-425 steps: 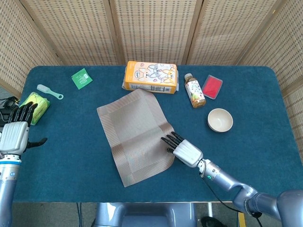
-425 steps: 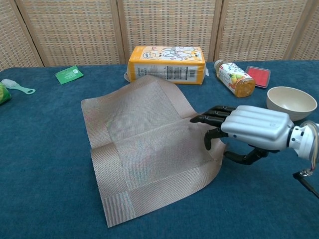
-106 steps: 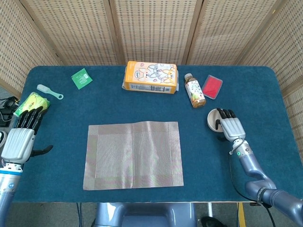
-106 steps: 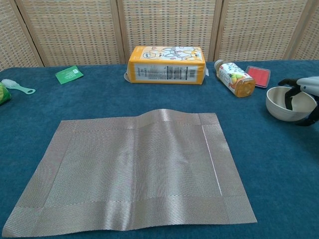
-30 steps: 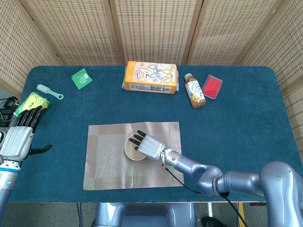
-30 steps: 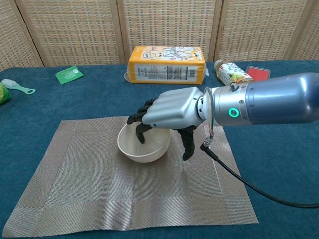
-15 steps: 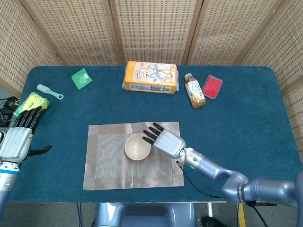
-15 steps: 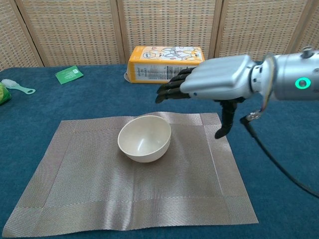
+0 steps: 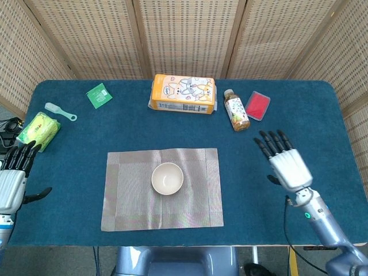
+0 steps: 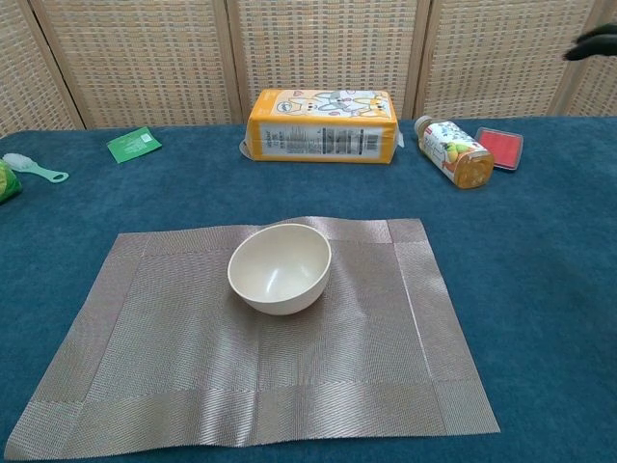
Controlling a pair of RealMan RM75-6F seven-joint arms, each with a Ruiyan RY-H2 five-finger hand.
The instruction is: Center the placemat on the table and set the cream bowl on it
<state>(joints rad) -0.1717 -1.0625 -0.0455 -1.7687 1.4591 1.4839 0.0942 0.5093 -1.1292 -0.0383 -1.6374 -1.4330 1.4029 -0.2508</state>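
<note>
Cream bowl point(image 9: 167, 178) sits upright mid-placemat point(image 9: 132, 195), placemat flat near the surface's centre, well left of our right robot hand point(image 9: 286, 163). Both robot hands, left point(image 9: 12, 181) too, are spread and empty. We judge the task done; next: park arms.

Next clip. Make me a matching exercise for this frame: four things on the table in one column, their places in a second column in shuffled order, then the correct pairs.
Things:
1. bowl
2. bottle
3. green packet
4. right hand

Places:
A. back left of the table
B. on the placemat
C. over the table's right side, holding nothing
D. lying between the orange box and the red case

Pairs: 1-B, 2-D, 3-A, 4-C
</note>
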